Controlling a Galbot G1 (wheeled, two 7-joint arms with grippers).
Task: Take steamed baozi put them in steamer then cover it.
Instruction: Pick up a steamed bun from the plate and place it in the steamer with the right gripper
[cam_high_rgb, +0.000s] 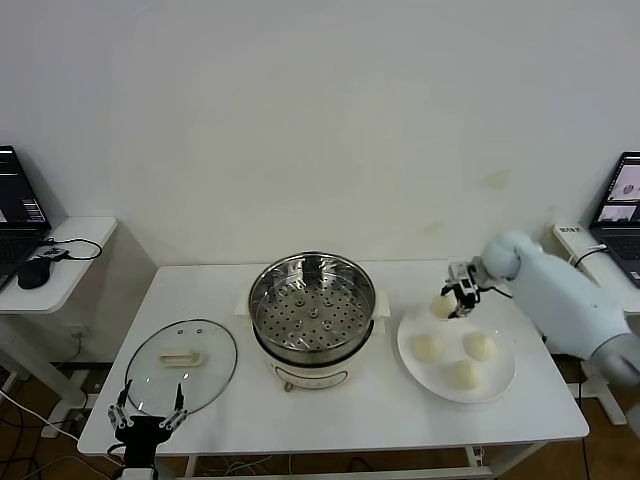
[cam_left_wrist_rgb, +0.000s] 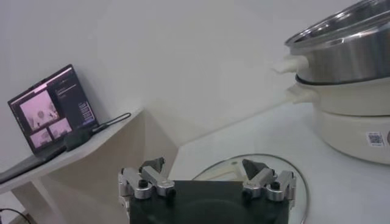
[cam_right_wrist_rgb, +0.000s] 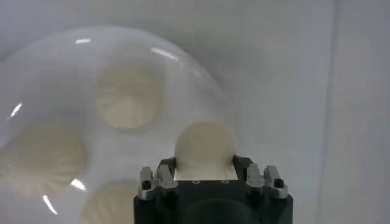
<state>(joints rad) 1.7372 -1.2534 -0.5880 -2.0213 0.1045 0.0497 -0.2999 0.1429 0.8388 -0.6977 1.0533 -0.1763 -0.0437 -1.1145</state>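
One baozi (cam_right_wrist_rgb: 204, 146) sits pinched in the right gripper (cam_high_rgb: 460, 298) above the plate's (cam_high_rgb: 500, 385) back edge — three wait below — and too soft a grip could drop it short of the steamer (cam_high_rgb: 312, 300); left gripper (cam_high_rgb: 148, 415) wide, idle.

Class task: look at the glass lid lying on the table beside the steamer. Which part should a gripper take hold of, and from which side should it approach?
Grip the cream handle at the centre of the glass lid. The lid lies flat on the table, handle up, its rim low against the surface, so coming straight down from above probably suits best, fingers closing across the handle's narrow width. The open left gripper hovers nearest.
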